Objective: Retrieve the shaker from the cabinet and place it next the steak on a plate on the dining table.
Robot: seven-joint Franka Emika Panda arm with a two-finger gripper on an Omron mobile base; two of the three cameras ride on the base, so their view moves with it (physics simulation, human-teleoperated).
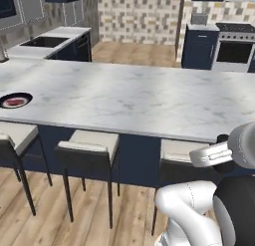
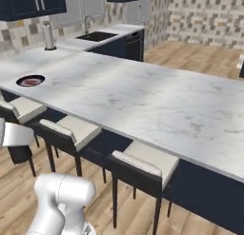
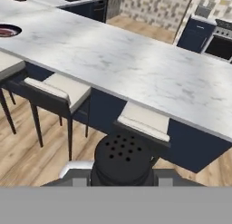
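You are looking along the tool (image 3: 121, 180), and it is clenching the shaker (image 3: 122, 158): the black cylinder with its perforated top is sitting right at the bottom of the hand view, pressed between the two sides of the tool. The tool with the shaker is hanging over the wooden floor (image 3: 27, 150), on the near side of the dining surface (image 3: 136, 64) and below the level of its top. Just beyond the shaker, a pale-cushioned stool (image 3: 144, 121) is standing tucked against the navy base of the surface, and a second stool (image 3: 59, 89) is standing to its left. In the left base view the white arm (image 1: 219, 153) is reaching in from the right, near the edge of the surface (image 1: 124, 98). The marble top is stretching wide from left to right ahead of you. Far off to the left on that top, well apart from the tool, the plate (image 1: 16, 100) is lying flat near the front edge, and the steak (image 1: 15, 101) is resting on it; the same plate (image 2: 30, 80) and steak (image 2: 31, 80) are showing at the left in the right base view. Beyond the surface, a sink (image 2: 96, 36) is sitting in the far counter on the left, and an oven (image 1: 235, 52) is standing at the far right.
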